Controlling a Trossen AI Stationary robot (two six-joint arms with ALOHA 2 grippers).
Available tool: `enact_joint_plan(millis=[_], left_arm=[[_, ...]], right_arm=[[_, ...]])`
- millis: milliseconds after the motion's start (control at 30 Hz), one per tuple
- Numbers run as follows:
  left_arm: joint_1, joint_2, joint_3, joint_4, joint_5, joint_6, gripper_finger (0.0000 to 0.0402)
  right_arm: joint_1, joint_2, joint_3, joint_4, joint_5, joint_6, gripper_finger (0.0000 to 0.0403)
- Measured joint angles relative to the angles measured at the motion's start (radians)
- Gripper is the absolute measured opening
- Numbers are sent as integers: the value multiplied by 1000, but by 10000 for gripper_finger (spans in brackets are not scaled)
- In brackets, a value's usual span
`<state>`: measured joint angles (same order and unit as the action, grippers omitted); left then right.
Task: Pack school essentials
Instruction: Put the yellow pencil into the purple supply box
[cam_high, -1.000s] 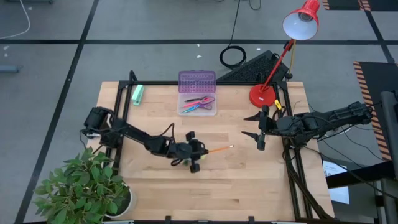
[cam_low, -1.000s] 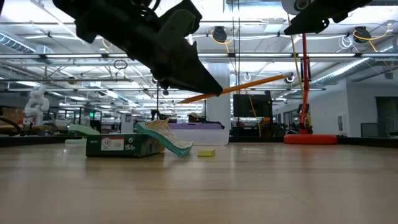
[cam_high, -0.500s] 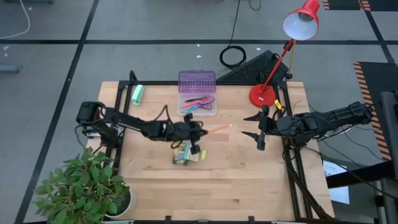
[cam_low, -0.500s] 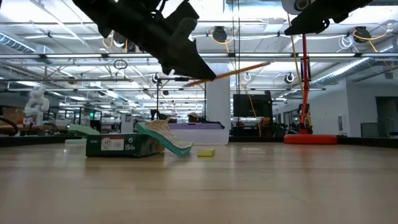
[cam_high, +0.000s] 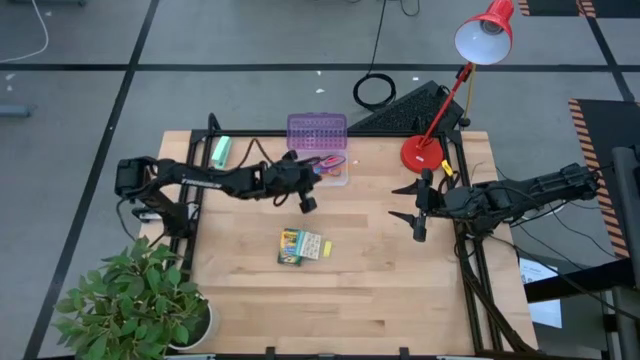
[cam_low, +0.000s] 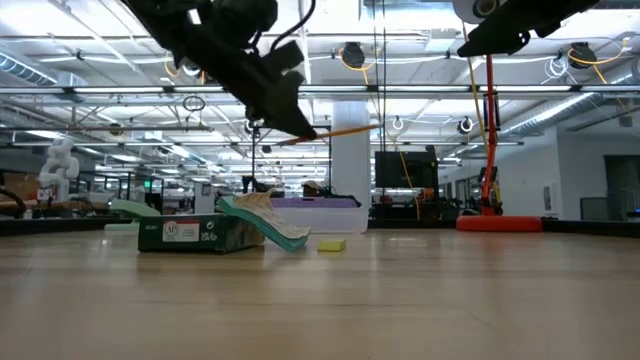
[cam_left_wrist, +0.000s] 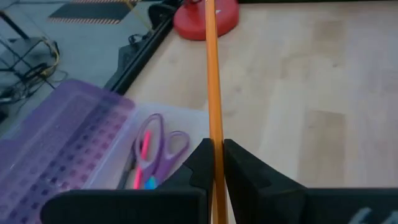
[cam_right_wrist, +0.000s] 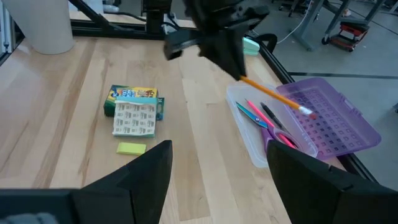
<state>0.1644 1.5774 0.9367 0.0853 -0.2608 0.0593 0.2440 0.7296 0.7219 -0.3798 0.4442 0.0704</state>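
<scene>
Currently orange pencil (cam_left_wrist: 214, 93) is clamped between the left jaws (cam_left_wrist: 215, 163), sticking forward over the clear box (cam_high: 318, 168) that holds purple scissors (cam_left_wrist: 157, 147) and pens. Crayon box (cam_high: 301, 246) and small yellow piece (cam_right_wrist: 131, 148) lie on the counter (cam_high: 380, 290) below, apart. Right jaws (cam_high: 414, 205) hang spread wide, empty, well off beside the red lamp (cam_high: 425, 152).
</scene>
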Motion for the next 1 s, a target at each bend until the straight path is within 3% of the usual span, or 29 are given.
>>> enact_joint_plan(millis=[533, 1000], left_arm=[[156, 6, -1, -104, 75, 60, 31], [221, 7, -1, -102, 81, 107, 31]], right_arm=[[0, 0, 0, -14, -4, 31, 256], [0, 0, 0, -14, -4, 41, 256]])
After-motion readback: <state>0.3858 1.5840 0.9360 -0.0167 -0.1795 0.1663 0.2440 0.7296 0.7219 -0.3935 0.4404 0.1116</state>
